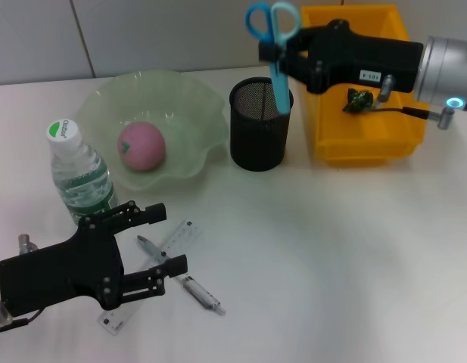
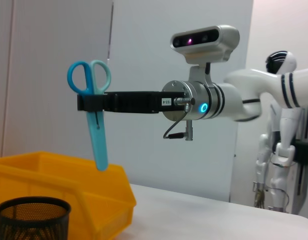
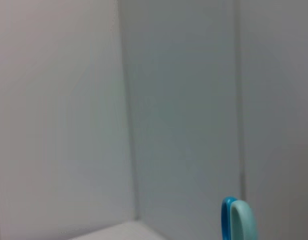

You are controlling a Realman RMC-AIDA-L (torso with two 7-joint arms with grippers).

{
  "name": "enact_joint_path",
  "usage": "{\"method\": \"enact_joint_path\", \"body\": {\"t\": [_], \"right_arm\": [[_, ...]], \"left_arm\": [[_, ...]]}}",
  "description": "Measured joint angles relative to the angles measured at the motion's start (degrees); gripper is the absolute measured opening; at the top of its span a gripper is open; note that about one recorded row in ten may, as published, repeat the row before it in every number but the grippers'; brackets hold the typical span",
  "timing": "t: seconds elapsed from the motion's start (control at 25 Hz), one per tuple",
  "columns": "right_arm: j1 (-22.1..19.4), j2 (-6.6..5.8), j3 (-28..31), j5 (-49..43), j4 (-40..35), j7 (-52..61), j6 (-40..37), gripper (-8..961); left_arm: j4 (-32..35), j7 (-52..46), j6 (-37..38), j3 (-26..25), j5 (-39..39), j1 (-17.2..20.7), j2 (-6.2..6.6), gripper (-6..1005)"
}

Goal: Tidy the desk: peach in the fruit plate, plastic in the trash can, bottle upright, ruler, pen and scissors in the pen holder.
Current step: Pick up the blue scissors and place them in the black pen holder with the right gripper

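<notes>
In the head view the right gripper point(image 1: 272, 51), a blocky black unit, pinches the scissors point(image 1: 275, 45) just below their light blue and darker blue loops, so the sheathed blade hangs straight down over the mouth of the black wire-mesh pen holder point(image 1: 259, 134). Behind and beside the holder stands the thick-walled yellow trash can point(image 1: 369, 147), with a small dark green scrap point(image 1: 359, 99) showing inside it. The ruffled pale green fruit plate point(image 1: 189, 113) holds the pink peach point(image 1: 141, 146), and the clear bottle point(image 1: 80, 175) stands upright beside it. The left gripper point(image 1: 159, 240), jaws spread, hovers low over the transparent ruler point(image 1: 172, 243) and the slim pen point(image 1: 189, 285) lying crossed on the white desk point(image 1: 339, 249). The left wrist view shows the scissors point(image 2: 92, 112) clamped upright, tip above the trash can point(image 2: 64, 185) and pen holder point(image 2: 33, 218). The right wrist view shows only the scissors' loop point(image 3: 237, 219).
</notes>
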Motion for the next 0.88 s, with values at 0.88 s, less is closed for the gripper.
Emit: {"method": "enact_joint_path", "body": {"t": [0.88], "right_arm": [[6.14,0.43,-1.38,11.34,18.91,-11.72,20.13,171]], "left_arm": [[-0.96,0.54,-1.66,-1.78,-0.1,0.84,0.26,800]]}}
